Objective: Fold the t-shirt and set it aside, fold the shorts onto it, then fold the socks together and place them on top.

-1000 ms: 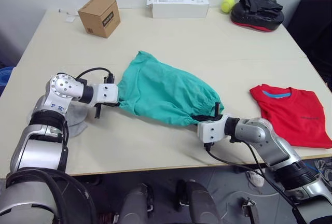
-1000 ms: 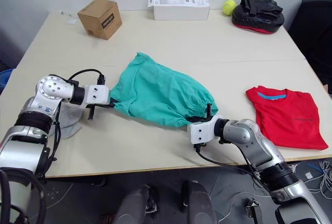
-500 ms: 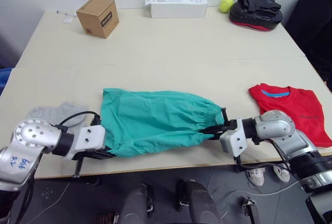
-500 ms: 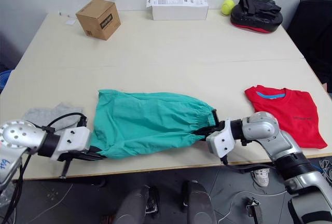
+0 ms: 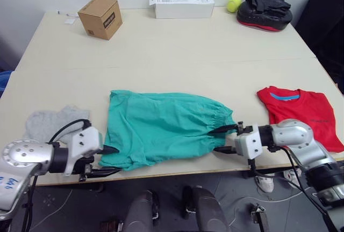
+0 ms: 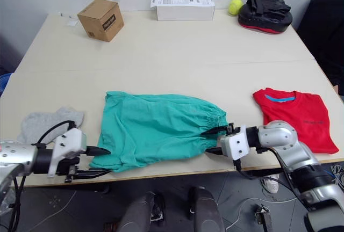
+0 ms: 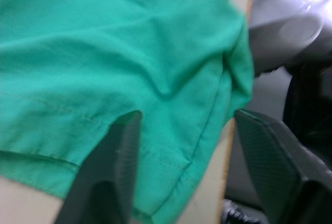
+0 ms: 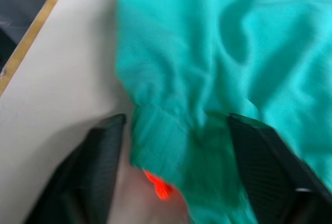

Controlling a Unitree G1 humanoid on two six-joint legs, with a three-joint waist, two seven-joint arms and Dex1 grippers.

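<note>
**Shorts spread flat, both grippers open at their ends**

While the shorts (image 5: pixel 164 127) lie spread at the table's (image 5: pixel 177 49) near edge, the left gripper (image 5: pixel 110 159) stands at their 8 o'clock corner and the right gripper (image 5: pixel 223 139) at 3 o'clock by the waistband, each with fingers parted, neither pinching cloth. At 3 o'clock lies the folded t-shirt (image 5: pixel 301 116); the socks (image 5: pixel 54 122) lie at 9 o'clock. The far-edge cardboard box (image 5: pixel 100 16) and white carton (image 5: pixel 181 5) carry print too small to read.
</note>
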